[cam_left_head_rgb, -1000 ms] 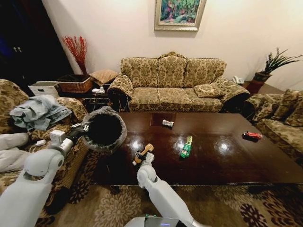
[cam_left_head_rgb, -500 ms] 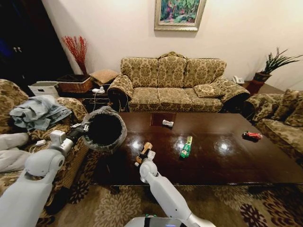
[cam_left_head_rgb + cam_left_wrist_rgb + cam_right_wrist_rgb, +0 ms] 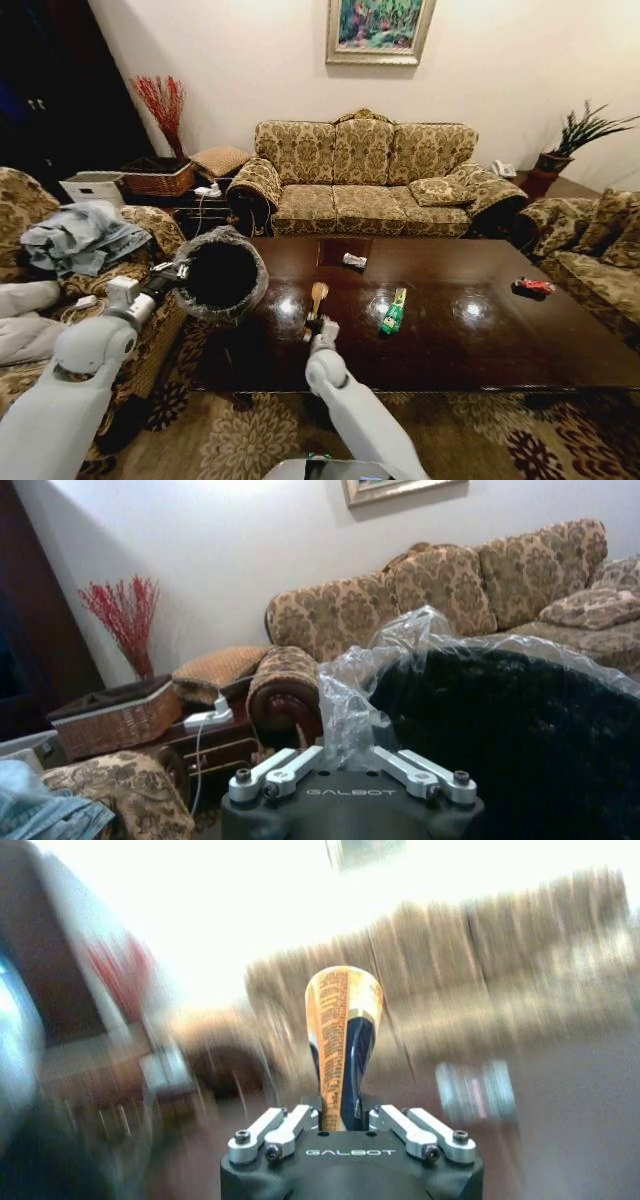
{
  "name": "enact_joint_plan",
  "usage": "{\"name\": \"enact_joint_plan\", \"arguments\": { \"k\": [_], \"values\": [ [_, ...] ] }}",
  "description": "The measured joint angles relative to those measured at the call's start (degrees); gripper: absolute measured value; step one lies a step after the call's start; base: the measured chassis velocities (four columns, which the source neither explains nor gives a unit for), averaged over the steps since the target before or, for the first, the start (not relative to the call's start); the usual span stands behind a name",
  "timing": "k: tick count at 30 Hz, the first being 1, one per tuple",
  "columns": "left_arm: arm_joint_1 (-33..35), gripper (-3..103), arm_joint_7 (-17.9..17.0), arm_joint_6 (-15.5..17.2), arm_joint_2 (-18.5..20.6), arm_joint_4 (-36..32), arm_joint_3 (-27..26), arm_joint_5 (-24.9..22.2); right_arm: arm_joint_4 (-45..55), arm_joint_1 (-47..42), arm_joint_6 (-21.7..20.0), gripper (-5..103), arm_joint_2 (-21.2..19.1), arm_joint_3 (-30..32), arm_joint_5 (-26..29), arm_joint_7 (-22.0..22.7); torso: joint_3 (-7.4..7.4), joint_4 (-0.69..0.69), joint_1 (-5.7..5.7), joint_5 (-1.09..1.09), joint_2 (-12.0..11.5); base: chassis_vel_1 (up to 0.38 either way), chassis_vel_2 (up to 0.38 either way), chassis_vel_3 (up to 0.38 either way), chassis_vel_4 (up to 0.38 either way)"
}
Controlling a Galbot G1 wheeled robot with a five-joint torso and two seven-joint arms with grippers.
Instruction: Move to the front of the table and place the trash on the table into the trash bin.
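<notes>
Glossy dark worktop (image 3: 500,340) before a patterned sofa (image 3: 365,175); right gripper (image 3: 316,322) clamps the bottle-like piece (image 3: 318,295), left gripper (image 3: 345,769) pinches the trash bin (image 3: 222,272).

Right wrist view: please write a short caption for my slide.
Right gripper holds the tan-and-dark bottle-like piece in shut jaws.

Home living room — patterned sofa (image 3: 365,175), framed painting (image 3: 378,30)

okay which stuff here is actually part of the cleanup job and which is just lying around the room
Job:
glossy dark brown coffee table
bag-lined round black trash bin
tan-and-dark bottle-like piece
green wrapper
white crumpled scrap
red piece

Lying about:
woven basket
blue cloth heap
</notes>
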Motion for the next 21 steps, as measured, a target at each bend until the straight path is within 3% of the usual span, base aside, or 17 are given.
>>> {"name": "enact_joint_plan", "arguments": {
  "k": [1, 2, 3, 4, 6, 7, 9, 10, 11, 12, 16, 21],
  "values": [
    [-0.05, 3, 0.01, 0.01, 0.5, 0.13, 0.06, -0.07, 2.64, -0.3, 2.53, 21, -1.51, 0.81, -1.01, -2.84, 0.0, 0.01, 0.0, -0.01, 0.0, 0.0, 0.0, 0.0, 0.0],
    [-0.12, 3, 0.01, 0.01, 1.44, 0.27, 0.17, -0.27, 6.29, -0.2, 5.91, 21, -3.88, 2.09, -1.32, -8.4, 0.0, 0.0, 0.0, -0.02, 0.0, 0.0, 0.0, 0.0, 0.0],
    [-0.12, 3, 0.01, 0.01, 1.44, 0.27, 0.17, -0.27, 6.29, -0.2, 5.91, 21, -3.88, 2.09, -1.32, -8.4, 0.0, 0.0, 0.0, -0.02, 0.0, 0.0, 0.0, 0.0, 0.0],
    [-0.14, 3, 0.03, 0.04, 2.08, 0.31, 0.3, -0.48, 7.7, 0.21, 7.72, 21, -4.87, 2.76, -0.55, -12.14, 0.0, -0.01, 0.0, -0.01, 0.0, 0.0, 0.0, 0.0, 0.0],
    [-0.32, 3, 0.4, 0.6, 4.77, 0.13, 1.09, -2.08, 8.9, 3.0, 12.47, 21, -6.44, 4.94, 3.55, -24.01, 0.0, 0.0, 0.0, 0.01, 0.0, 0.0, 0.0, 0.0, 0.0],
    [-0.32, 3, 0.4, 0.6, 4.77, 0.13, 1.09, -2.08, 8.9, 3.0, 12.47, 21, -6.44, 4.94, 3.55, -24.01, 0.0, 0.0, 0.0, 0.01, 0.0, 0.0, 0.0, 0.0, 0.0],
    [-0.45, 3, 0.69, 0.83, 6.83, -0.29, 1.94, -3.17, 7.75, 5.57, 14.58, 21, -6.46, 5.58, 6.8, -32.35, 0.01, 0.0, 0.0, -0.01, 0.0, 0.0, 0.0, 0.0, 0.0],
    [-0.45, 3, 0.78, 0.87, 7.42, -0.5, 2.18, -3.53, 7.38, 6.37, 14.92, 21, -6.38, 5.42, 8.03, -35.03, 0.01, 0.0, 0.01, 0.0, 0.0, 0.0, 0.0, 0.0, 0.0],
    [-0.45, 3, 0.78, 0.87, 7.42, -0.5, 2.18, -3.53, 7.38, 6.37, 14.92, 21, -6.38, 5.42, 8.03, -35.03, 0.01, 0.0, 0.01, 0.0, 0.0, 0.0, 0.0, 0.0, 0.0],
    [-0.32, 3, 1.05, 1.24, 8.92, -1.35, 2.67, -4.72, 6.72, 8.19, 15.33, 21, -6.09, 4.66, 10.04, -39.89, 0.01, 0.01, 0.01, -0.01, -0.01, 0.0, 0.0, 0.0, 0.0],
    [0.1, 3, 2.38, 2.25, 12.67, -4.46, 3.94, -7.77, 4.34, 13.9, 15.7, 21, -3.74, 0.24, 11.08, -47.45, 0.0, 0.01, 0.0, 0.0, 0.0, 0.0, 0.0, 0.0, 0.0],
    [0.32, 3, 2.66, 2.79, 13.93, -6.84, 4.45, -9.03, 2.36, 17.62, 15.1, 21, -2.06, -3.93, 11.08, -49.14, 0.01, 0.02, 0.01, -0.02, -0.01, 0.0, 0.0, 0.0, 0.0]
  ]
}}
